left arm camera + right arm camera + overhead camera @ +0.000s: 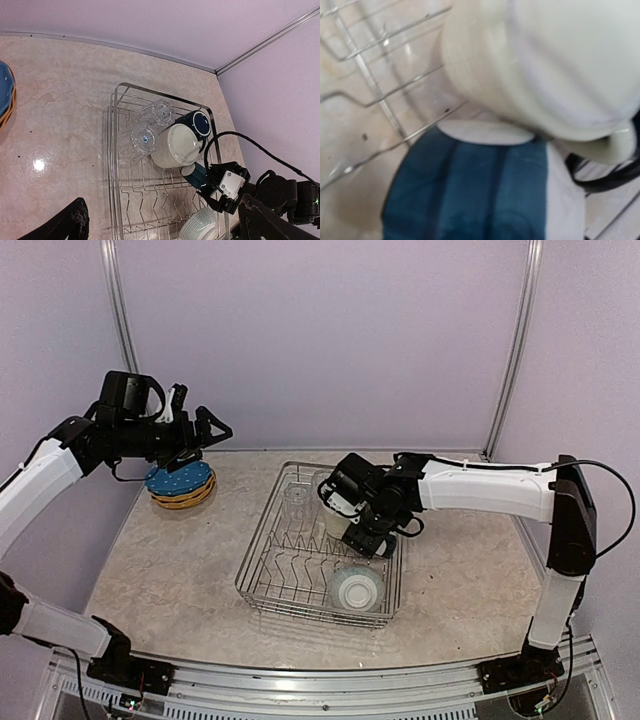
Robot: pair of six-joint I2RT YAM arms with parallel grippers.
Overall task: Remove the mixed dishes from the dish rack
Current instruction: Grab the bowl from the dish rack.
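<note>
Cream mug (pixel 176 145) tilted in the dish rack (pixel 256 542), lying directly ahead of the teal-and-white cup at the right gripper, touching or nearly so; whether these fingers clasp it cannot be told. Left gripper (pixel 207 428) splayed and empty, well apart from the mug

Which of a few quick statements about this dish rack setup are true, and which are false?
1. The blue speckled plate sits outside the silver wire dish rack. True.
2. The teal-and-white bowl sits outside the rack. False: it is inside, at the near end.
3. Two clear glass tumblers are in the rack. True.
4. The left pincer grips a tumbler. False: it is open and empty, above the plate.
</note>
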